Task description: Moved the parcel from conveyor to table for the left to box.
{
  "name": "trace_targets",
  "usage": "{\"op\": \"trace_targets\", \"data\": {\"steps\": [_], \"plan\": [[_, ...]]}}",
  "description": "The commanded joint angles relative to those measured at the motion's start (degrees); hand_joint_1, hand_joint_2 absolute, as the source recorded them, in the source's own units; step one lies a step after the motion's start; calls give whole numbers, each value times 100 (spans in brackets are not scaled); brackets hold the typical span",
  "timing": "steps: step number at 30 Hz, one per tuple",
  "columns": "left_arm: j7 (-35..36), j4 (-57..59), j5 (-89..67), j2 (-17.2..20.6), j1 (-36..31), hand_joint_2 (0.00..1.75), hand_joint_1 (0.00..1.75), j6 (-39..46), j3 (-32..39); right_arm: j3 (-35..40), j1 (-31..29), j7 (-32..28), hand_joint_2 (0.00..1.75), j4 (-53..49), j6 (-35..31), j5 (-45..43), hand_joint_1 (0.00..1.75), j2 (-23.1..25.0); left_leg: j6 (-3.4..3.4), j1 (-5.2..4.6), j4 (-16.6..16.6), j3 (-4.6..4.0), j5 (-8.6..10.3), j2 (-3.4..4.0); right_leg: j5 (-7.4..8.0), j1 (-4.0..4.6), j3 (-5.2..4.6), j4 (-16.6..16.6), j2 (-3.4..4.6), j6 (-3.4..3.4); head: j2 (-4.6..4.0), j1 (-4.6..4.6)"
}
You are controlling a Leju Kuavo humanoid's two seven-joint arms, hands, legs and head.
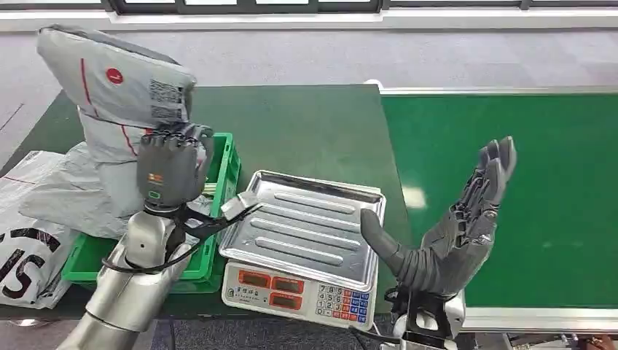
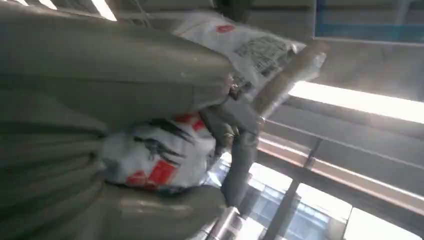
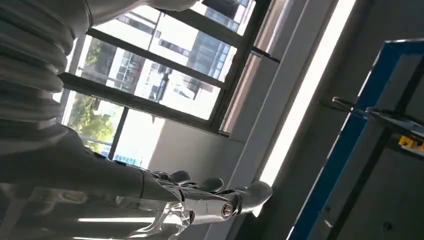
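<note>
A grey plastic mailer parcel (image 1: 120, 95) with red lines, a red logo and a printed label stands upright above the green box (image 1: 218, 211) at the left. My left hand (image 1: 171, 166) grips its lower edge, fingers closed over the bag. The left wrist view shows the same parcel (image 2: 250, 47) pinched between thumb and dark fingers (image 2: 235, 125). My right hand (image 1: 455, 230) is raised over the seam between scale and conveyor, palm sideways, fingers spread and holding nothing; its fingers (image 3: 210, 192) point at the ceiling in the right wrist view.
A steel-pan weighing scale (image 1: 306, 240) with a keypad sits at the table's front middle. The green conveyor belt (image 1: 525, 189) runs along the right. Other grey and white parcels (image 1: 44, 211) lie piled at the left beside the green box. The dark green table (image 1: 306, 124) extends behind.
</note>
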Motion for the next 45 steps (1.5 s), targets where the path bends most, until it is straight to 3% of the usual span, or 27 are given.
{"op": "trace_targets", "data": {"steps": [1, 7, 8, 13, 17, 22, 26, 30, 31, 32, 34, 35, 38, 42, 44, 45], "plan": [[649, -43, -445, 414, 83, 175, 175, -24, 307, 266, -68, 58, 175, 277, -16, -22, 0, -97, 2, 0, -5, 8, 1, 14, 3, 0, 7, -5, 6, -2, 2, 0], [948, 708, -445, 527, 230, 175, 175, -24, 595, 224, -25, 76, 175, 205, 112, -9, 0, -53, -1, -1, -14, 18, 2, 24, 7, 0, 13, -11, 14, -7, 0, 0], [732, 803, -445, 431, 231, 175, 175, -24, 809, 214, -25, 79, 175, 203, 127, -1, 0, -43, -2, 2, -1, 3, 0, 12, 4, 3, 3, -2, 6, -6, 0, 0], [1404, 2215, -445, 428, -137, 175, 175, -24, 237, 156, -117, 160, 175, 188, 245, 84, 0, 30, 0, -4, -12, 15, 4, 11, 6, -2, 10, -9, 2, -6, 0, -2], [951, 3246, -445, -1, -372, 175, 175, -24, 781, 77, -217, 283, 175, 77, 305, 237, 0, 136, 1, -4, -7, 9, 8, -1, 5, -3, 7, -6, -9, -4, 0, 0], [951, 3246, -445, -1, -372, 175, 175, -24, 781, 77, -217, 283, 175, 77, 305, 237, 0, 136, -3, 3, -13, 6, 14, 5, 14, 6, 8, -18, -13, -7, 0, 0], [545, 4552, -444, -393, -881, 175, 175, -24, 1130, -54, -219, 474, 175, -189, 388, 494, 0, 286, -3, -3, 0, 1, 8, -2, 6, -2, 0, 0, -7, -4, 0, 0], [310, 4866, -391, -673, -1122, 175, 175, -152, 1358, -175, -161, 654, 175, -456, 530, 723, 0, 387, -4, -3, 0, 0, 12, -16, 8, -1, 4, -1, -24, -5, 0, 2], [320, 4824, -445, -693, -1151, 175, 131, -84, 1403, -212, -132, 669, 175, -514, 573, 771, 0, 426, -3, -2, -4, 0, 16, -20, 10, 1, 7, -5, -33, -6, 0, 0], [358, 4740, -445, -673, -1129, 175, 0, -24, 1348, -230, -121, 668, 175, -532, 600, 785, 0, 448, -3, -1, -1, -2, 14, -13, 11, 1, 3, -4, -26, -6, 0, -2], [332, 4521, -409, -748, -1089, 175, 0, -37, 1447, -254, -97, 670, 175, -577, 629, 812, 0, 480, -4, 1, 1, -6, 15, -14, 11, 3, 1, -5, -30, -5, 0, -2], [229, 4330, -298, -784, -1029, 0, 0, -24, 1570, -278, -63, 675, 175, -611, 638, 845, 0, 506, -4, 2, -5, -4, 18, -11, 14, 5, 3, -12, -31, -5, 0, 0], [-974, 3114, 1680, -1112, -658, 0, 0, -24, 2409, -357, 53, 654, 175, -647, 595, 957, 0, 584, -6, 3, -1, -8, 17, -14, 12, 6, 1, -12, -37, -5, 0, 0], [-2003, 1073, 4813, -1322, 187, 0, 0, -1140, 2823, -387, 49, 616, 175, -542, 474, 938, 0, 536, -8, 3, 3, -9, 10, 2, 13, 4, -9, -5, -9, -4, 2, 0], [-2178, 396, 5760, -1399, 634, 0, 0, -1213, 2970, -450, 31, 568, 175, -498, 453, 842, 0, 532, -7, -1, -2, 0, 7, 14, 13, 0, -5, -7, 6, -3, 0, 0], [-2507, 6, 6287, -1517, 948, 0, 0, -854, 3032, -502, -2, 545, 175, -471, 475, 715, 0, 541, -7, -1, -6, 6, 5, 27, 14, 1, -2, -11, 14, -5, 0, 0]]}}
